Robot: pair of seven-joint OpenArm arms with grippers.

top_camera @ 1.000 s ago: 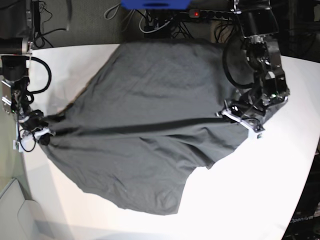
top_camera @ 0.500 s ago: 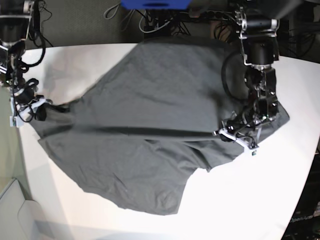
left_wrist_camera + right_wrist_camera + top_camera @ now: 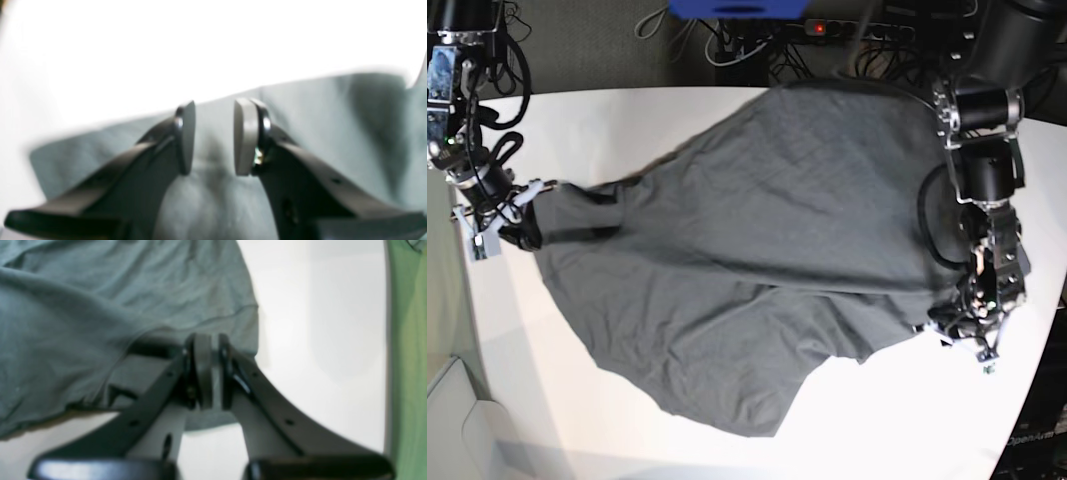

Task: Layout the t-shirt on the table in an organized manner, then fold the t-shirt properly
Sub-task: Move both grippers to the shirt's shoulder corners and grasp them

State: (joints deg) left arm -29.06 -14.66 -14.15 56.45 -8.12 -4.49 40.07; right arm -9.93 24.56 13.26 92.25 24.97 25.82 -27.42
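Right gripper [image 3: 206,373] I see nearly shut above the t-shirt [image 3: 757,250], holding nothing, while my left gripper [image 3: 213,136] stands parted over the cloth (gripping nothing). It lies spread and wrinkled across the white table [image 3: 907,420], between both arms.

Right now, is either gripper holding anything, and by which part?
Right gripper: nearly shut above the t-shirt, holding nothing. Left gripper: jaws apart over cloth, holding nothing.
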